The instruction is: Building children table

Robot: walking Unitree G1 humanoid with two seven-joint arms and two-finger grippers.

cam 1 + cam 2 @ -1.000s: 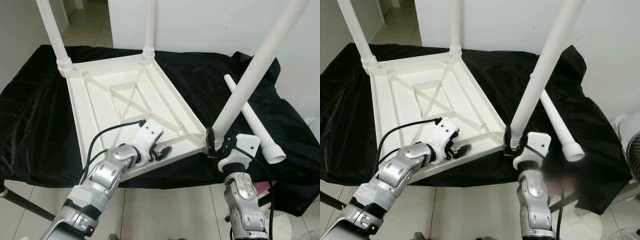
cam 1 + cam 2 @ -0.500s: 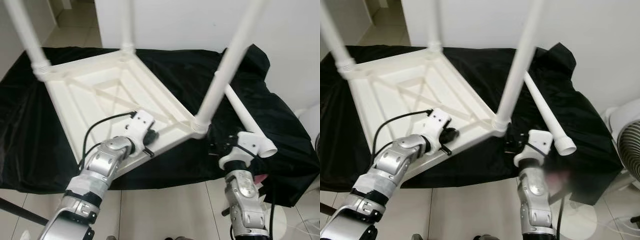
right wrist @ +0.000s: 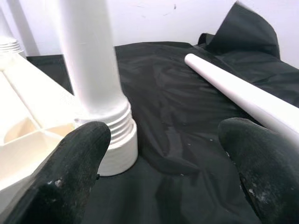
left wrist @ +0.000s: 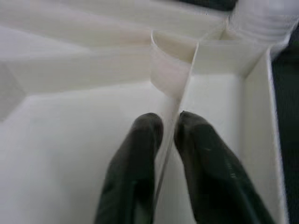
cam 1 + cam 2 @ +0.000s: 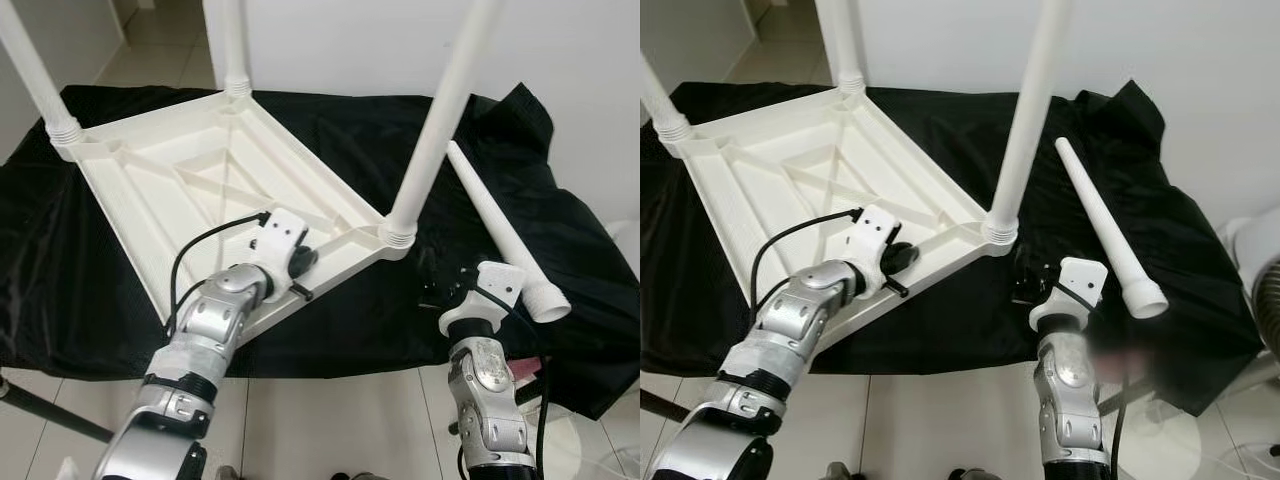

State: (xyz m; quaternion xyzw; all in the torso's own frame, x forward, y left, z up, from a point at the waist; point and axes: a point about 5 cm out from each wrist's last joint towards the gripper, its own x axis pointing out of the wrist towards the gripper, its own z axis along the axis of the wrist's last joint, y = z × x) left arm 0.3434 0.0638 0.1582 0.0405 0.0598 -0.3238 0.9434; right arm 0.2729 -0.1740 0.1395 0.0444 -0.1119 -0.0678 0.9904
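The left gripper's (image 4: 166, 133) two black fingers (image 4: 133, 158) are pinched onto a thin white rib inside the upturned tabletop (image 5: 190, 190), one finger on each side of the rib, so that's a proper grasp. The right gripper (image 3: 163, 154) is spread wide, its fingers (image 3: 74, 163) gripping nothing, with black cloth showing between them.

Biggest thing first: the black cloth (image 5: 470, 230) covers the whole work surface, and you can't really see what's under it. On it lies the white tabletop, flipped so its ribbed underside faces up. Three legs stand in its corners: the near right leg (image 5: 440, 110), one at the far corner (image 5: 232, 45) and one at the far left corner (image 5: 35, 70). All three are cut off at the top of the head views. The near left corner is hidden behind the left arm, so I can't tell what's in it.

A fourth loose leg (image 5: 500, 225) lies flat on the cloth, to the right of the tabletop and apart from it. The right gripper sits just in front of the near right leg's threaded base (image 3: 114, 140), near it but not touching, and the loose leg runs past the other finger.
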